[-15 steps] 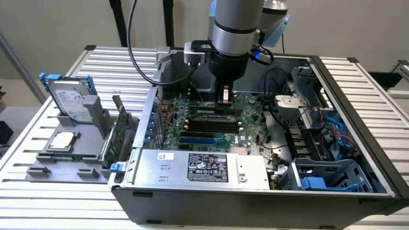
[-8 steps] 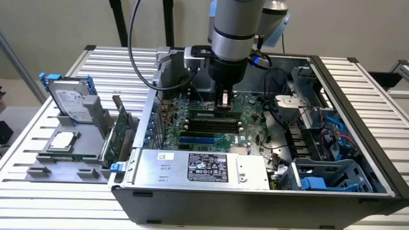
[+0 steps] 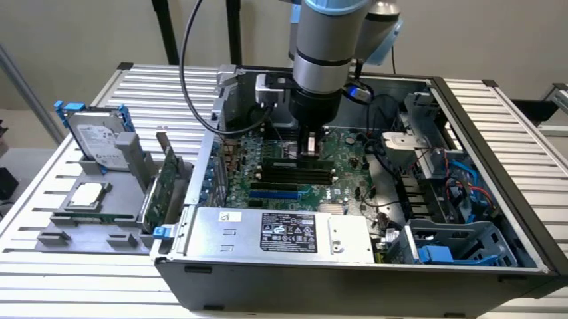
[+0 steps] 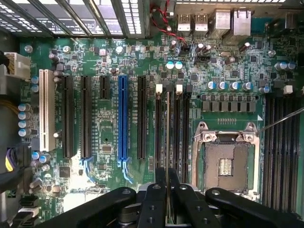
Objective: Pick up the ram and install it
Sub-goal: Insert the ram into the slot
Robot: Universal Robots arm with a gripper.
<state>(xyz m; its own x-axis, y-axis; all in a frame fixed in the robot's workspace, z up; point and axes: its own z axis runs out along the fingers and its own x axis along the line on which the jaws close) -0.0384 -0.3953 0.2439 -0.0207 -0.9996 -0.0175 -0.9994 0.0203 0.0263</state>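
The exterior view is looking down obliquely from above the open computer case [image 3: 355,266], at moderate distance. The wrist view is facing straight down, close above the motherboard [image 4: 109,137]. Both are sharing its memory slots [image 3: 297,174].

One ram [image 4: 167,128], one hard drive [image 3: 96,141] (blue-framed), one expansion card [image 3: 162,181].

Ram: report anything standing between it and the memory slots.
Nothing visible does. The ram, held edge-on in the gripper, lines up directly over the black memory slots, and no cable or part crosses between them.
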